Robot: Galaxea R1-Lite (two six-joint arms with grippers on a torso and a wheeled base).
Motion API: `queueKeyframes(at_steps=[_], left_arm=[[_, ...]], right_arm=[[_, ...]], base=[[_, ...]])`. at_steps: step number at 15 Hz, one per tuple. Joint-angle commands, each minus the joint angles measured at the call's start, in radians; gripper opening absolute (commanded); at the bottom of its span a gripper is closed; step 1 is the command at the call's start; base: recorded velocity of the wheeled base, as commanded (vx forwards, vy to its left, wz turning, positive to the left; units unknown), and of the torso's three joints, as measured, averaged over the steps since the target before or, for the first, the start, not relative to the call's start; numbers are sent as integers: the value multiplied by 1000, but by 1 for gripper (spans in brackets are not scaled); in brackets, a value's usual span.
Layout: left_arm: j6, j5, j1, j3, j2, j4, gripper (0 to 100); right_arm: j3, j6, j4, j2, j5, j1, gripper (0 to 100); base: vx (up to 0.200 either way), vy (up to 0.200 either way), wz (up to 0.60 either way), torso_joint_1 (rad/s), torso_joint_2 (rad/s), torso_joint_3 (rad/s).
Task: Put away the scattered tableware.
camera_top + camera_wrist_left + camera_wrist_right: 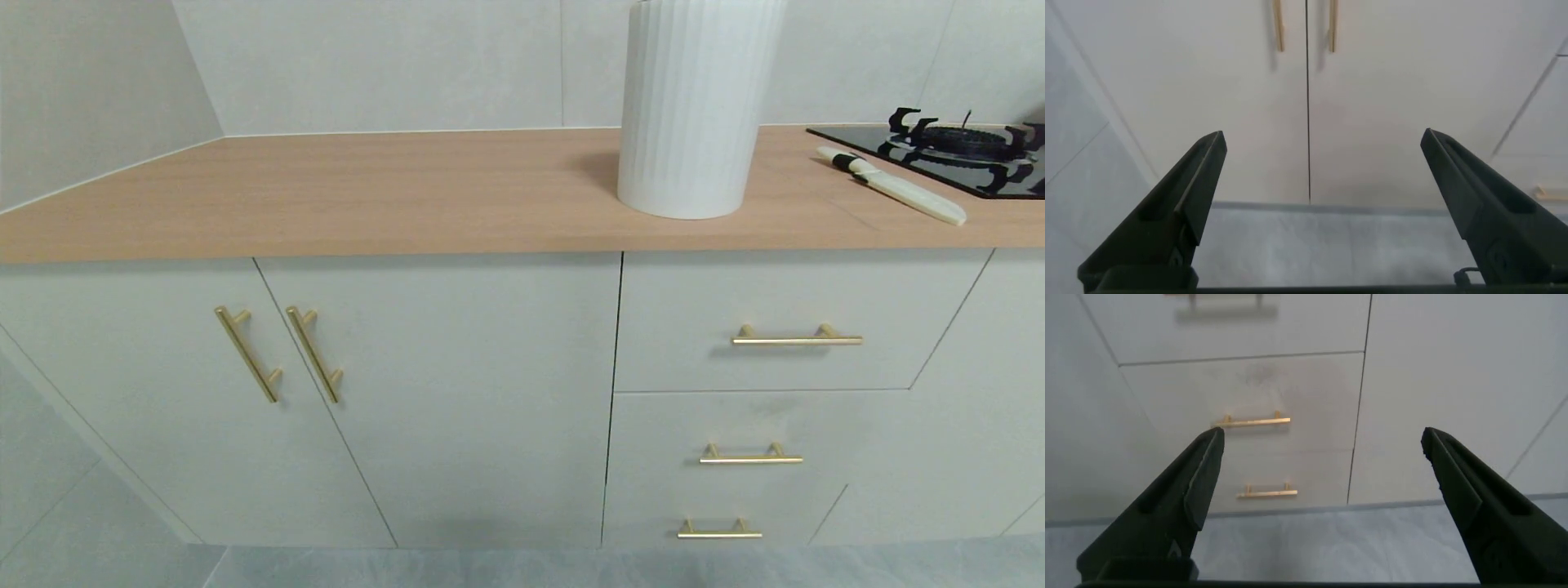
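Note:
A cream-coloured knife with a black band near its handle lies on the wooden countertop at the far right, beside the hob. A tall white ribbed container stands on the counter right of centre. My left gripper hangs low and open in front of the double cabinet doors, nothing between its fingers. My right gripper is open too, low down facing the lower drawers, and holds nothing.
A black glass hob with a burner grate sits at the counter's right end. Below are two cabinet doors with gold handles and three drawers with gold handles. Grey tiled floor runs along the cabinet base.

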State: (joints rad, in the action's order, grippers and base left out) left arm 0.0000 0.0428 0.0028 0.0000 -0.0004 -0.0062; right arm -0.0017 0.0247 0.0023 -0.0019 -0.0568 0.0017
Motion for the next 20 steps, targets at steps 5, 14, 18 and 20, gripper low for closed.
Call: queueKeyframes(at_steps=[5,14,18,20], left_arm=[[0,0,0,0,0,0,100],[-5,2,0,0,0,0,100],[-5,0,0,0,0,0,100],[-5,0,0,0,0,0,100]], right_arm=[[0,0,1,2,0,0,100],[0,0,1,2,0,0,100],[0,0,1,2,0,0,100],[0,0,1,2,0,0,100]], base=[[200,0,0,1,1,2],[22,0,-67,2,1,0],[0,0,0,0,0,0],[0,0,0,0,0,0]])
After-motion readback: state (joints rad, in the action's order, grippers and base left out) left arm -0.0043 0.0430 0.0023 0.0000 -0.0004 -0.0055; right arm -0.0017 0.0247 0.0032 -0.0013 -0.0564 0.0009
